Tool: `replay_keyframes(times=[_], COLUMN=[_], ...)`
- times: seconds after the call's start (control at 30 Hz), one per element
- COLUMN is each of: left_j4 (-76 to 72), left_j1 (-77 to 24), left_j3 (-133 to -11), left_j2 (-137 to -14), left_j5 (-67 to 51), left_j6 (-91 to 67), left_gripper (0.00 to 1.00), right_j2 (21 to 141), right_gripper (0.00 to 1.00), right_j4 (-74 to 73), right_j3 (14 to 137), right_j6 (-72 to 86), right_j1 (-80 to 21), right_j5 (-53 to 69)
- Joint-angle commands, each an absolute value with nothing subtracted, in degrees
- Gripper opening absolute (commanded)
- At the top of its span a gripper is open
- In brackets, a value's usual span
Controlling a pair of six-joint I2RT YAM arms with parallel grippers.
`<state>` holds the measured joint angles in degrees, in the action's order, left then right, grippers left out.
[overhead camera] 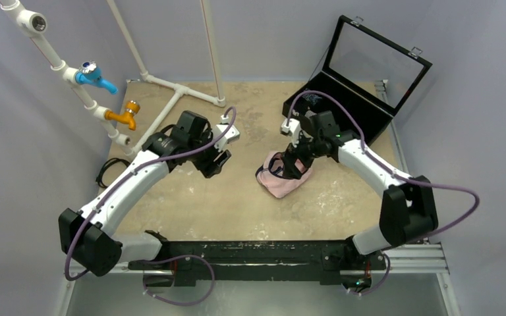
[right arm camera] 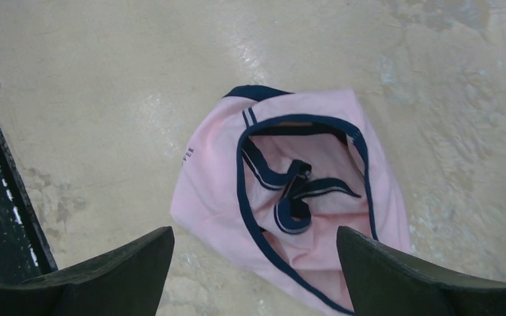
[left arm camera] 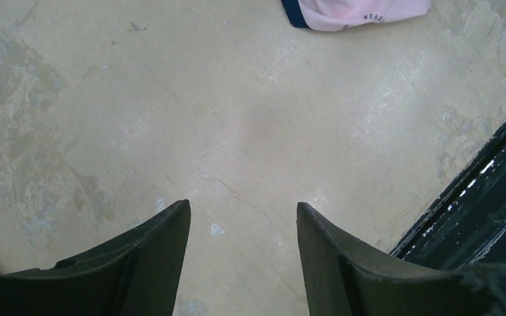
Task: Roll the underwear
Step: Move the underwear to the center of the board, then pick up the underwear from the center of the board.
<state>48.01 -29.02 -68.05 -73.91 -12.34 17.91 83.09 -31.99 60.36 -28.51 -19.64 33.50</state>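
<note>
The underwear [overhead camera: 282,179] is a crumpled pale pink heap with dark navy trim, lying right of the table's middle. In the right wrist view the underwear [right arm camera: 214,178] lies waistband-up with its navy straps bunched inside. My right gripper [overhead camera: 295,166] hovers over its far side; the right gripper [right arm camera: 255,234] stands wide open, above the cloth and holding nothing. My left gripper [overhead camera: 215,164] is to the left of the cloth, apart from it. The left gripper [left arm camera: 244,204] is open over bare table, with only a corner of the underwear [left arm camera: 359,12] at the top edge.
An open black case [overhead camera: 362,79] stands at the back right. White pipes with a blue tap [overhead camera: 95,76] and an orange tap [overhead camera: 124,115] run along the left. A black cable [overhead camera: 107,172] lies at the left edge. The black rail [overhead camera: 263,253] spans the near edge.
</note>
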Motion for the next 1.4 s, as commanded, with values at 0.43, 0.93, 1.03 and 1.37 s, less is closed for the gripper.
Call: replay_keyframes(times=[0.43, 0.93, 1.03, 1.37], left_j4=[43.17, 41.17, 40.62, 36.12], left_j1=[-26.82, -20.77, -20.72, -20.48], left_j3=[-61.82, -64.19, -66.49, -68.36], left_j2=[-71.61, -70.71, -72.18, -69.85], left_j5=[-10.04, -13.7, -14.79, -23.44], left_j6=[16.97, 15.82, 15.62, 14.2], left_gripper=[0.58, 0.58, 0.58, 0.59], right_j2=[99.96, 96.77, 95.78, 89.32], right_gripper=[0.78, 0.13, 0.0, 0.0], right_j4=[-24.33, -38.68, -43.36, -46.22], right_j3=[68.12, 86.92, 92.4, 100.8], right_j6=[-27.62, -28.51, -27.82, -24.41], right_j1=[-32.69, -32.65, -32.63, -32.52], right_j5=[22.28, 38.12, 40.92, 41.03])
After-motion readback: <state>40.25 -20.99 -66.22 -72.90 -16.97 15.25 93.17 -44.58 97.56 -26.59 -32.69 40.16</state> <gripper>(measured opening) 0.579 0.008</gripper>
